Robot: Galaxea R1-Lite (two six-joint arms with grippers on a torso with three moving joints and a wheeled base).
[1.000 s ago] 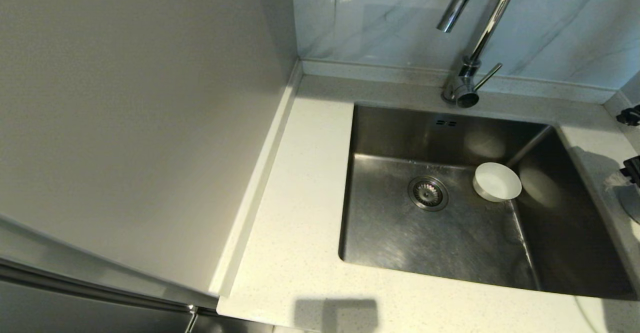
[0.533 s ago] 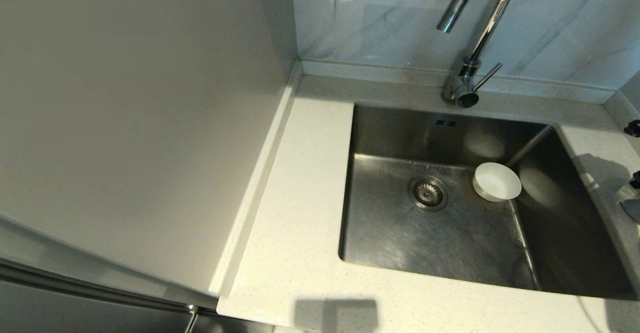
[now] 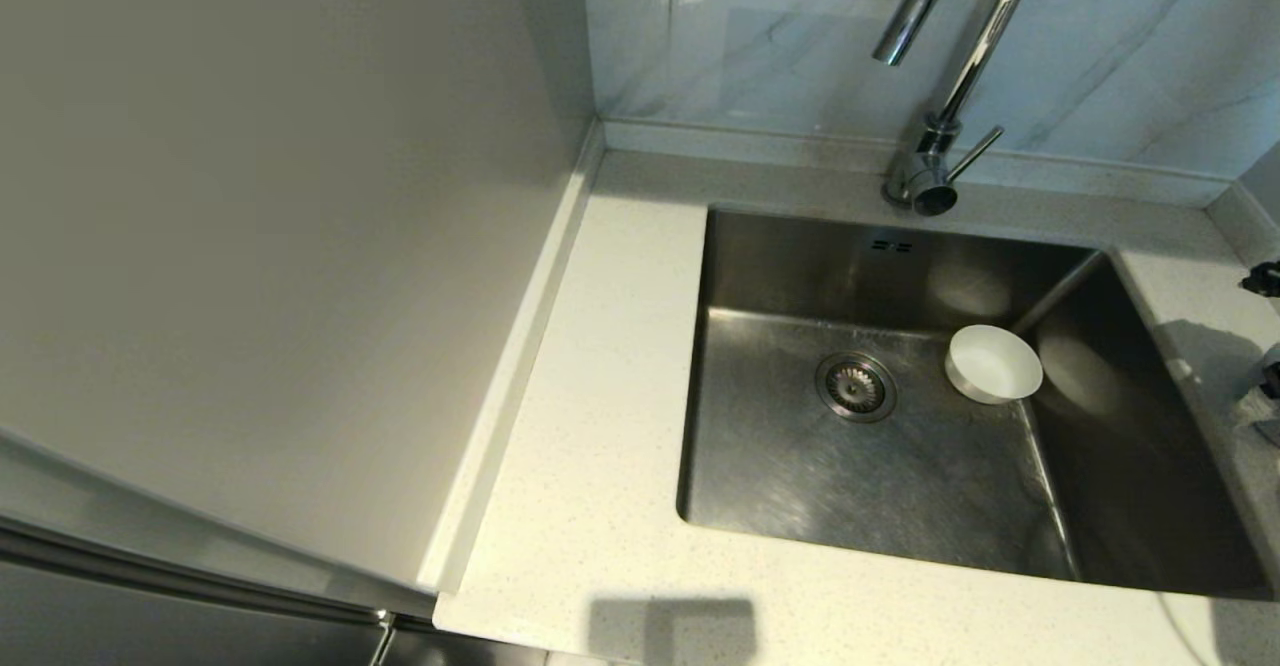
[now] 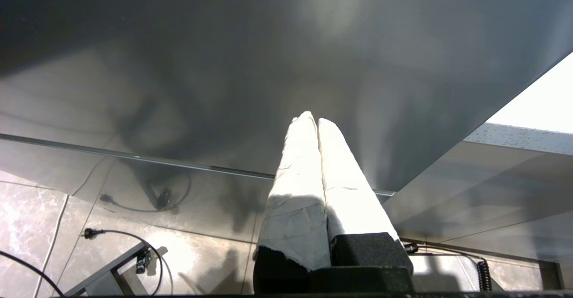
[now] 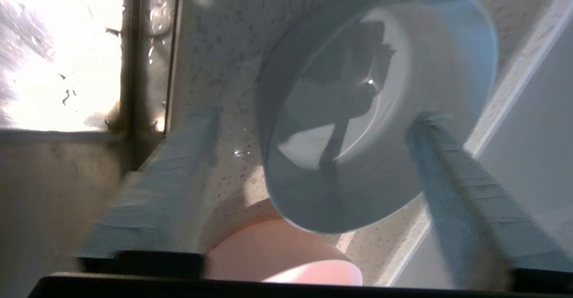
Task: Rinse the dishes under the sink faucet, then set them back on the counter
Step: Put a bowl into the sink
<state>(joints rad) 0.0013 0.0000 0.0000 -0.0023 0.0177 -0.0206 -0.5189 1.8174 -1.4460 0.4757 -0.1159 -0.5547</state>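
Bowl [image 3: 994, 364] in sink [image 3: 780, 466], right of drain [image 3: 856, 386].

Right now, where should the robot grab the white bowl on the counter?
By its rim, coming down from above. The white bowl sits upright on the counter with its open mouth up and thin straight sides, so one finger probably goes inside and one outside the wall. The right gripper is open and already straddles it. The pink bowl sits close beside it.

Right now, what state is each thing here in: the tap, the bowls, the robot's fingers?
faucet: no water running
sink: wet, one bowl inside
white bowl in the sink: upright, empty
white bowl on the counter: between the right fingers, which stand open
pink bowl: beside it on the counter
left fingers: shut, empty
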